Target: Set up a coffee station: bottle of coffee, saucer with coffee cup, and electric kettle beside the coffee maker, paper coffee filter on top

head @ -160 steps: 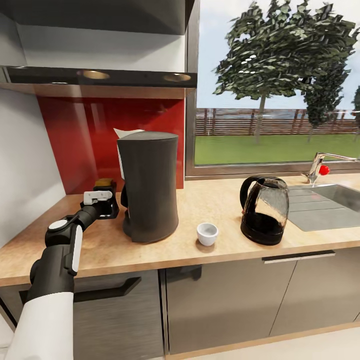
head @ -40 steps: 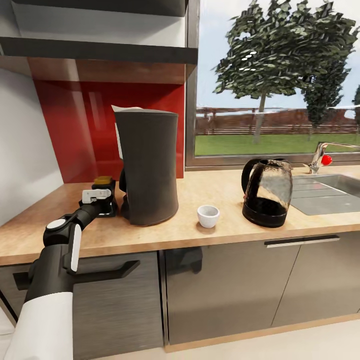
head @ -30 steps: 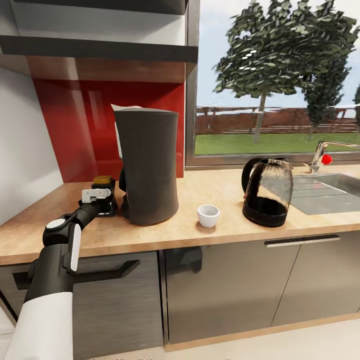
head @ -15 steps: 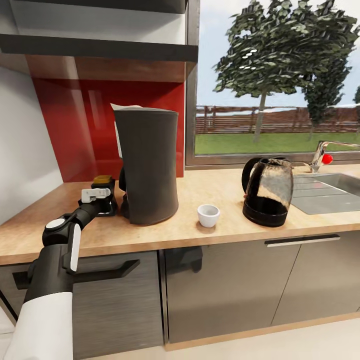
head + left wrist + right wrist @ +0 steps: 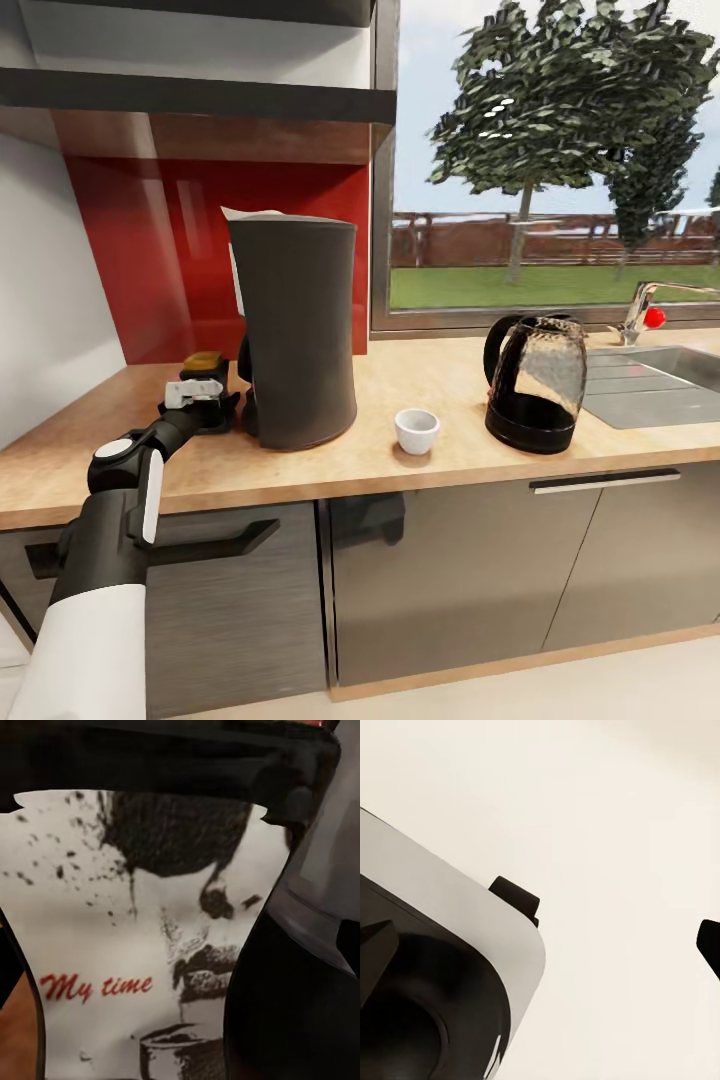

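Black and white, the left gripper (image 5: 203, 398) reaches over the light wood countertop (image 5: 330, 462) at about nine o'clock from the tall dark grey coffee maker (image 5: 294, 333). Its fingers stand spread on either side of the bottle of coffee (image 5: 206, 366), a small dark jar with a yellow-brown lid. In the head view they look parted enough to have let go, though contact at the pads cannot be judged there. The left wrist view looks straight at the bottle's white label (image 5: 142, 945), printed with dark coffee splashes and red script reading "My time", with the dark curved body of the coffee maker (image 5: 300, 967) just beside it. The bottle stands upright on the counter, just beside the coffee maker, in front of the glossy red backsplash (image 5: 160, 260).

A white paper coffee filter (image 5: 245, 218) pokes up at the coffee maker's top rim, at its eleven o'clock edge. At about four o'clock from the coffee maker sits the small white coffee cup (image 5: 416, 431), upright on the counter; whether a saucer lies under it cannot be told. Farther toward three o'clock stands the glass electric kettle (image 5: 535, 384) with black base and handle, and beyond it a steel sink (image 5: 655, 385) with a tap under the window.

The right wrist view shows a pale floor (image 5: 615, 832) and part of the robot's grey and black base (image 5: 435, 990); I cannot tell how the right gripper's fingers stand.
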You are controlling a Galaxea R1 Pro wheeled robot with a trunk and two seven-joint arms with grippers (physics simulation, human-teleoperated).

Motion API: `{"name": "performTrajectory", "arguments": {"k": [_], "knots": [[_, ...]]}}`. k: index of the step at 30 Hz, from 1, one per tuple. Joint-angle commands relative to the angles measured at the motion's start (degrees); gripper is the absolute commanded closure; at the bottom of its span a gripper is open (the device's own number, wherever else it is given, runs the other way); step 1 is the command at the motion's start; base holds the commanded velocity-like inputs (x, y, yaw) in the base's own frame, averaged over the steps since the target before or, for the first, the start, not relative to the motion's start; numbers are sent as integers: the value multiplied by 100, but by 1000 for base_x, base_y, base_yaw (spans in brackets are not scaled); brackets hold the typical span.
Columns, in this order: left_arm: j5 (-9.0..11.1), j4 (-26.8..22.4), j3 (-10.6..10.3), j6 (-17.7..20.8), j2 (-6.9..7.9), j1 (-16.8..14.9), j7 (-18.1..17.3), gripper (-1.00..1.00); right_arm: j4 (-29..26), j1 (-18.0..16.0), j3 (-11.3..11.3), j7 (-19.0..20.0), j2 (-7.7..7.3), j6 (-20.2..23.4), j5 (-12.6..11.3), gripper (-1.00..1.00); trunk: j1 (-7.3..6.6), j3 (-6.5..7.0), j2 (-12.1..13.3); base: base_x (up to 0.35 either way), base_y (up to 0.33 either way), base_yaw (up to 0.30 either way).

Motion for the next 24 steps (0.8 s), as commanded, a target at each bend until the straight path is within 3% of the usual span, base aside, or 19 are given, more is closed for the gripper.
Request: {"name": "performTrajectory", "arguments": {"k": [1,18,24], "knots": [[-59,-7,19,17,-9,-7,-60,-100,-15,-5,39,4,-5,-19,-61,-100,-1,-6,-3,0,0,0],[-62,-6,19,17,-3,-7,-60,-100,-15,-5,39,4,-5,-19,-61,-100,-1,-6,-3,0,0,0],[-62,-10,19,17,-2,-7,-60,-100,-15,-5,39,4,-5,-19,-61,-100,-1,-6,-3,-231,0,0]]}}
